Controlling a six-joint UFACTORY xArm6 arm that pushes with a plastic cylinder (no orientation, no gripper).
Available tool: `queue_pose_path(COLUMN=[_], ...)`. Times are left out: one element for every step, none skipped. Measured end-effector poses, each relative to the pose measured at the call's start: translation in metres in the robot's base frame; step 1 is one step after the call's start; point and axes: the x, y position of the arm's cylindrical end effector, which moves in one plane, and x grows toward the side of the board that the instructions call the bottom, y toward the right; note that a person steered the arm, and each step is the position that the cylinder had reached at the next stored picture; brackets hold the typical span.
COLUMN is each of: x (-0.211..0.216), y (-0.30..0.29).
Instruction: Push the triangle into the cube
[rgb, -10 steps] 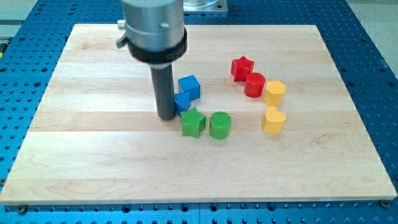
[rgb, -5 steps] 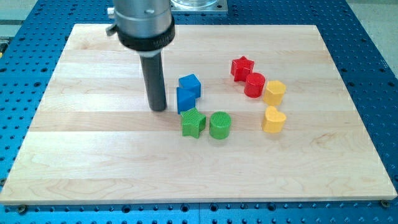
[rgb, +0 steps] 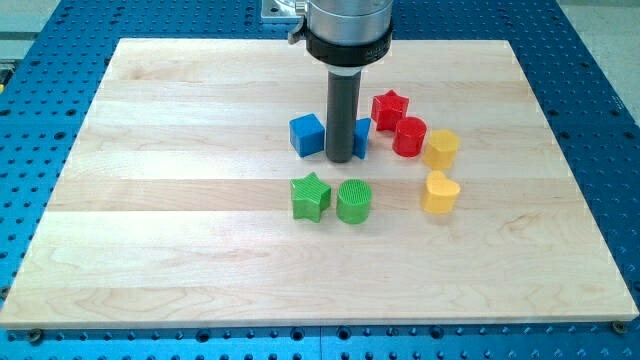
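The blue cube (rgb: 307, 134) sits near the board's middle, toward the view's top. The rod comes down just right of it, and my tip (rgb: 340, 159) rests on the board between the cube and the blue triangle (rgb: 362, 137). The triangle is mostly hidden behind the rod; only its right part shows. The rod separates the cube and the triangle, so they are apart.
A red star (rgb: 390, 108), a red cylinder (rgb: 409, 136), a yellow hexagon (rgb: 441, 148) and a yellow heart (rgb: 439, 192) cluster right of the triangle. A green star (rgb: 311, 196) and a green cylinder (rgb: 353, 201) lie below the tip. The wooden board (rgb: 150, 250) lies on a blue perforated table.
My tip moved from the left of the blue blocks to the right of the cube. The triangle, which touched the cube's lower left, now lies right of the rod. The cube barely moved.
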Motion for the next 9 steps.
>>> queue_pose_path(x=[0.011,0.003,0.002,-0.01,-0.011,-0.022,-0.029,-0.029,-0.029], y=[0.019,0.045,0.047,0.069,0.072,0.075,0.056,0.032,0.021])
